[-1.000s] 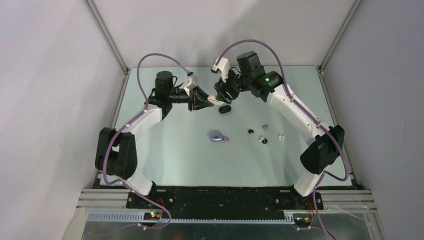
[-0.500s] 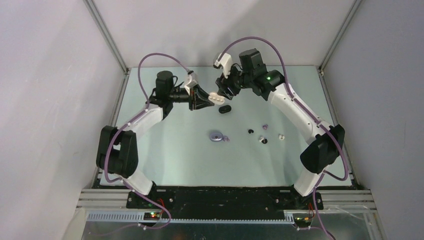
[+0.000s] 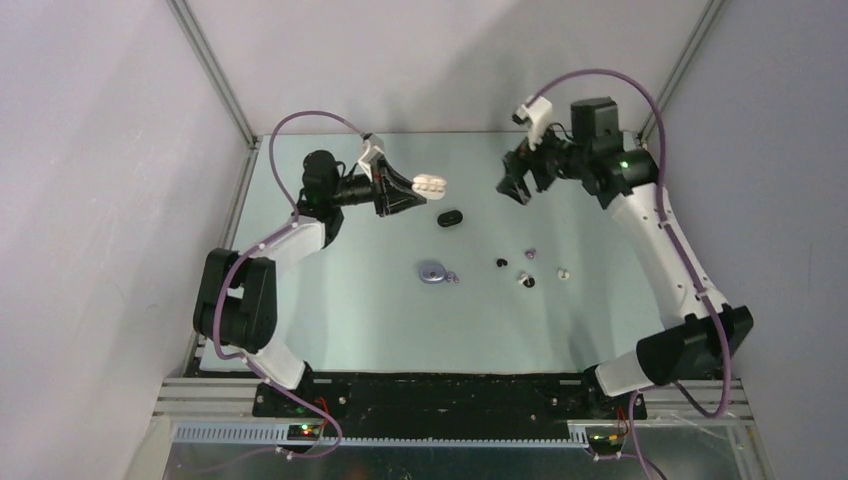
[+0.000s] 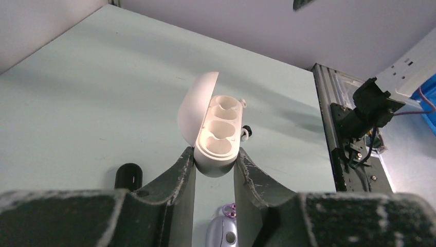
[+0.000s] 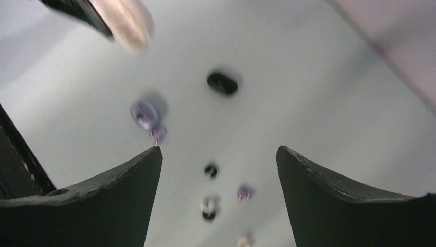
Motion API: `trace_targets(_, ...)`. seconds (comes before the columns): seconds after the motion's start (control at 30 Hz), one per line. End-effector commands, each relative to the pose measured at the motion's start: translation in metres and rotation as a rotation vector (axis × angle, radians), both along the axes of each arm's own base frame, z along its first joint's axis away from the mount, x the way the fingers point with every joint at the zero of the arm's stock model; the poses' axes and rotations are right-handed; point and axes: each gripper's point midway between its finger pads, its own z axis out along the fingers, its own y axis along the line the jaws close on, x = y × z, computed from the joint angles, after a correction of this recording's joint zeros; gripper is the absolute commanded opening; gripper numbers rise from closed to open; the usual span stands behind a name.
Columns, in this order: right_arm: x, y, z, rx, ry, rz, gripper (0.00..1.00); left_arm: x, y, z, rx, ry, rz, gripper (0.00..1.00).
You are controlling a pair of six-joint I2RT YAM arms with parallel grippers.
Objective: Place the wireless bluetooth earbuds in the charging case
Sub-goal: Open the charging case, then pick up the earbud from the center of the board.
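Observation:
My left gripper (image 3: 420, 185) (image 4: 215, 154) is shut on the base of a white charging case (image 3: 432, 184) (image 4: 218, 131), held above the table with its lid hinged open and its wells empty. The case shows blurred in the right wrist view (image 5: 126, 20). My right gripper (image 3: 513, 190) (image 5: 218, 149) hangs open and empty right of the middle, apart from the case. Loose earbuds lie on the table: a black one (image 3: 501, 262) (image 5: 211, 170), a lavender one (image 3: 530, 253) (image 5: 243, 193), a black one and a white one (image 3: 527, 281) (image 5: 208, 208) lying together, and a white one (image 3: 563, 272).
A shut black case (image 3: 450, 217) (image 4: 128, 176) (image 5: 222, 83) lies under the held case. A lavender case (image 3: 433, 272) (image 4: 222, 236) (image 5: 145, 110) lies mid-table with a lavender bud (image 3: 452, 278) (image 4: 229, 210) beside it. Walls close the table (image 3: 330, 320) at the left, back and right.
My right gripper has drawn away from the white case to the right and its jaws have spread wider. The left gripper has risen slightly, still holding the case.

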Motion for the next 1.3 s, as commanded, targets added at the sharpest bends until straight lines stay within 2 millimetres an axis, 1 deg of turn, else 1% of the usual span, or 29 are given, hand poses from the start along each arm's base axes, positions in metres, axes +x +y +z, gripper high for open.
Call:
trace_targets(0.0,-0.031,-0.052,-0.079,-0.128,0.193,-0.09,0.83,0.003,0.008,0.019,-0.028,-0.024,0.078,0.0)
trace_targets(0.03,-0.035,-0.062,-0.083,-0.154,0.17,-0.104,0.81,0.005,0.01,0.016,-0.019,-0.003,0.107,0.0)
trace_targets(0.07,-0.042,-0.073,-0.11,-0.208,0.204,-0.122,0.75,0.005,0.012,0.017,-0.011,-0.016,0.123,0.0)
trace_targets(0.1,-0.048,-0.079,-0.113,-0.236,0.172,-0.114,0.7,0.008,0.014,0.013,0.001,0.011,0.157,0.0)
trace_targets(0.13,-0.057,-0.086,-0.139,-0.271,0.204,-0.12,0.63,0.009,0.017,0.011,0.011,0.021,0.187,0.0)
trace_targets(0.17,-0.058,-0.09,-0.137,-0.279,0.155,-0.115,0.57,0.009,0.018,0.01,0.017,0.027,0.199,0.0)
trace_targets(0.2,-0.07,-0.095,-0.161,-0.304,0.191,-0.11,0.55,0.009,0.02,0.009,0.025,0.031,0.216,0.0)
trace_targets(0.23,-0.071,-0.097,-0.162,-0.312,0.148,-0.103,0.51,0.008,0.021,0.008,0.03,0.034,0.22,0.0)
trace_targets(0.27,-0.081,-0.101,-0.182,-0.337,0.18,-0.099,0.49,0.006,0.022,0.007,0.038,0.038,0.224,0.0)
trace_targets(0.3,-0.082,-0.104,-0.187,-0.356,0.165,-0.088,0.45,0.004,0.023,0.009,0.04,0.034,0.227,0.0)
trace_targets(0.33,-0.089,-0.109,-0.203,-0.384,0.191,-0.09,0.43,0.003,0.024,0.006,0.051,0.042,0.23,0.0)
trace_targets(0.37,-0.091,-0.113,-0.214,-0.404,0.206,-0.09,0.41,0.001,0.025,0.007,0.054,0.04,0.231,0.0)
trace_targets(0.5,-0.088,-0.13,-0.238,-0.453,0.236,-0.142,0.37,-0.003,0.026,0.002,0.079,0.048,0.23,0.0)
trace_targets(0.67,-0.084,-0.144,-0.258,-0.478,0.289,-0.166,0.35,-0.005,0.027,-0.001,0.088,0.06,0.232,0.0)
trace_targets(0.73,-0.082,-0.146,-0.263,-0.479,0.3,-0.151,0.35,-0.006,0.027,0.0,0.089,0.06,0.231,0.0)
trace_targets(0.8,-0.079,-0.146,-0.267,-0.48,0.299,-0.136,0.38,-0.007,0.028,0.0,0.092,0.064,0.231,0.0)
trace_targets(0.93,-0.074,-0.149,-0.273,-0.492,0.309,-0.132,0.41,-0.012,0.028,-0.003,0.101,0.071,0.22,0.0)
trace_targets(1.1,-0.07,-0.151,-0.276,-0.498,0.335,-0.133,0.39,-0.014,0.027,-0.003,0.104,0.071,0.202,0.0)
trace_targets(1.27,-0.074,-0.157,-0.279,-0.531,0.373,-0.125,0.37,-0.013,0.025,0.0,0.101,0.068,0.182,0.0)
